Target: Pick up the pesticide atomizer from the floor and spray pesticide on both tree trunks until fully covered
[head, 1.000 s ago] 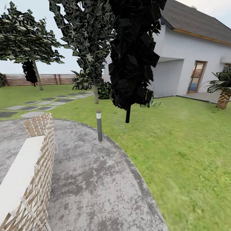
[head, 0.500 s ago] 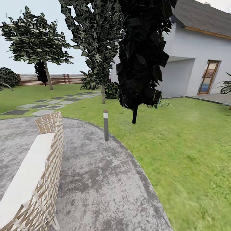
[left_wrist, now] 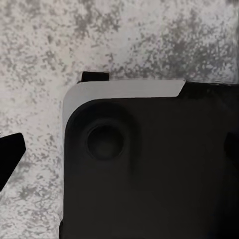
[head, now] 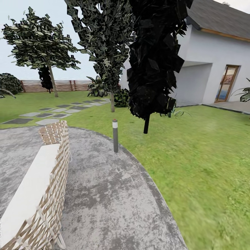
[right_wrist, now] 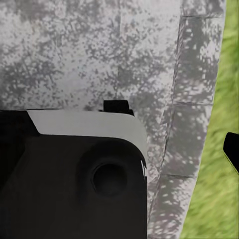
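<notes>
step: robot is travelling, searching for the sprayer, which I am not finding on the paving (head: 104,194) or lawn (head: 201,163) | claws: both open and empty | next: heading for the grey-trunked tree (head: 52,81) far left by the fence (head: 66,85)

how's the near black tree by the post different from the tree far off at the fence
The black tree has near-black foliage hanging low in a tall column on a thin dark stem. The far tree has a wide, speckled green canopy held high on a bare, pale, leaning trunk. Both stand on the lawn.
</notes>
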Robot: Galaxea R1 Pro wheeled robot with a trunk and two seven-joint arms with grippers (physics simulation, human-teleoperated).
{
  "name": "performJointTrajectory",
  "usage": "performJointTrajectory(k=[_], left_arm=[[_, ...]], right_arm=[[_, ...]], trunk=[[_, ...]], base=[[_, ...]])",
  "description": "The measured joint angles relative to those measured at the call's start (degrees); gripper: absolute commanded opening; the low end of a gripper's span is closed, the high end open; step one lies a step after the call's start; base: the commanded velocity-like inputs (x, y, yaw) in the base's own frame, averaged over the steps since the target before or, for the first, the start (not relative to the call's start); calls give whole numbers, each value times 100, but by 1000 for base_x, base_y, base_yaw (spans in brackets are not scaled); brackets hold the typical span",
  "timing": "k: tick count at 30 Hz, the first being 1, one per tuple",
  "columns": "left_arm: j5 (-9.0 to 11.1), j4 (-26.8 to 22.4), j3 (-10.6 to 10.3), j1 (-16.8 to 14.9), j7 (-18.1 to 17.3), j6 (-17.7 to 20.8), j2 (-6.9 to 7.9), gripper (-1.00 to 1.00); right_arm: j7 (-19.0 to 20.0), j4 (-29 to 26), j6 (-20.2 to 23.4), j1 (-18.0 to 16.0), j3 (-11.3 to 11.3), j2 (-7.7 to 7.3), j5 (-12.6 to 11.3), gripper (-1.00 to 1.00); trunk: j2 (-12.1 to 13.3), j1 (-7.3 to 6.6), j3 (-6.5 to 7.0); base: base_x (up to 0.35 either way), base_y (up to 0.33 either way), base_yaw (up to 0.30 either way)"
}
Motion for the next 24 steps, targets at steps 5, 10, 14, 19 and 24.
performJointTrajectory(k=[5, 10, 14, 19, 24], left_arm=[[202, -262, 0, -61, 9, 16, 1, 100], [491, -372, -6, -199, 4, 32, -2, 100], [568, -399, -2, -244, -1, -10, -9, 100], [636, -402, 6, -257, 2, -260, -37, 100], [1052, -385, 5, -257, 3, -589, -44, 100]], right_arm=[[-32, -152, 1, -136, 14, 90, 3, 100], [-45, -273, 1, -190, 22, 134, 1, 100], [-54, -291, -4, -203, 18, 140, -6, 100], [-59, -283, -16, -208, -6, 133, -43, 100], [-61, -279, -26, -209, -23, 122, -61, 100]], trunk=[[0, 0, 0], [0, 0, 0], [0, 0, 0], [0, 0, 0], [0, 0, -1]], base=[[0, 0, 146], [0, 0, 82], [0, 0, 24], [0, 0, 7], [0, 0, 2]])
